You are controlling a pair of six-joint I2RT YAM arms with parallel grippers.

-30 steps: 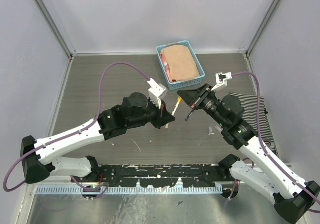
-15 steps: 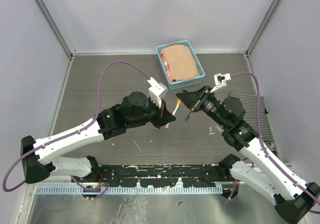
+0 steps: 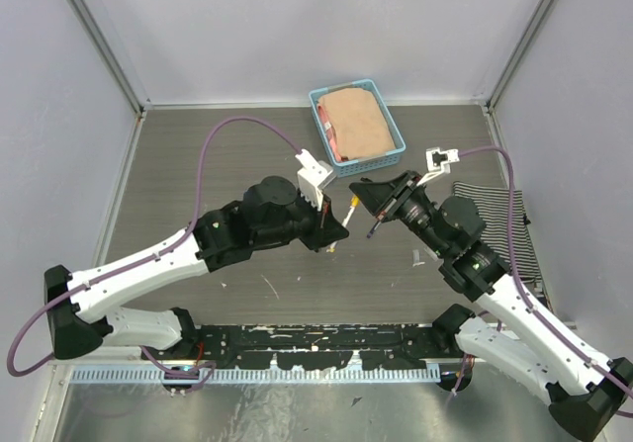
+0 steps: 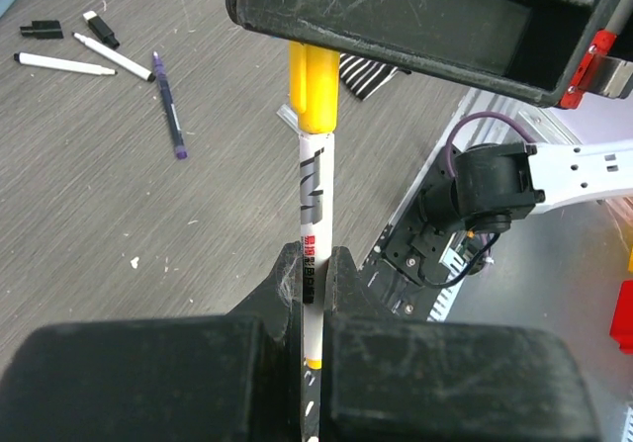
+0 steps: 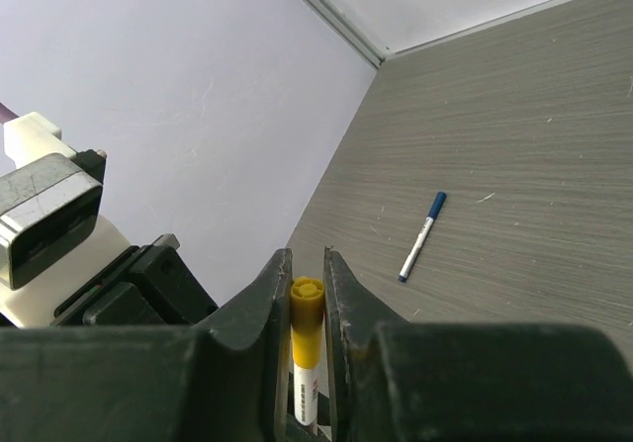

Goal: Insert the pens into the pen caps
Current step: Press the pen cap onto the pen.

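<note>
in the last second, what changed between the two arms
The left arm edged slightly up, and the right arm shifted a little. Nothing was taken or released: left jaws stay shut on the white pen, right jaws on its yellow cap. The basket has not moved.
</note>
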